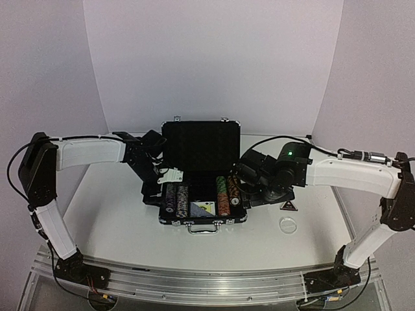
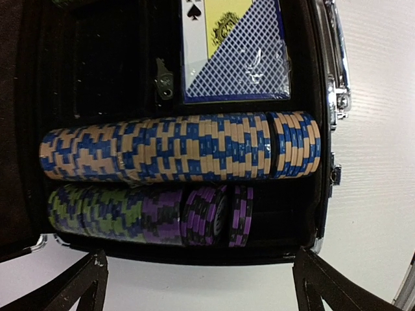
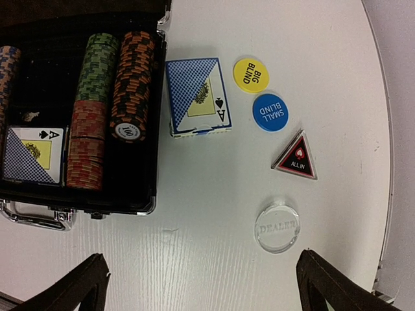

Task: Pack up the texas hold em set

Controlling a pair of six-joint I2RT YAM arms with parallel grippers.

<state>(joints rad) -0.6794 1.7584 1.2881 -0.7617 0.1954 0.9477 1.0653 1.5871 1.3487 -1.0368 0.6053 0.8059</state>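
My left gripper [image 2: 200,275] hung wide open over the chips [image 2: 175,155] in the case [image 1: 201,146]. Right gripper [image 3: 201,278], also wide, hovered near the loose deck [image 3: 196,97] on the tabletop [image 3: 207,188]; figured a sloppy pinch could skid it into the discs [image 3: 251,75].

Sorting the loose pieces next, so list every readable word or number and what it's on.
"BIG BLIND": yellow round disc
"SMALL BLIND": blue round disc
"ALL IN": dark triangular button
"DEALER": clear round disc
"100": end chip of orange-and-black chip row
"A" with spade: blue-backed card deck on table; second deck in black briefcase
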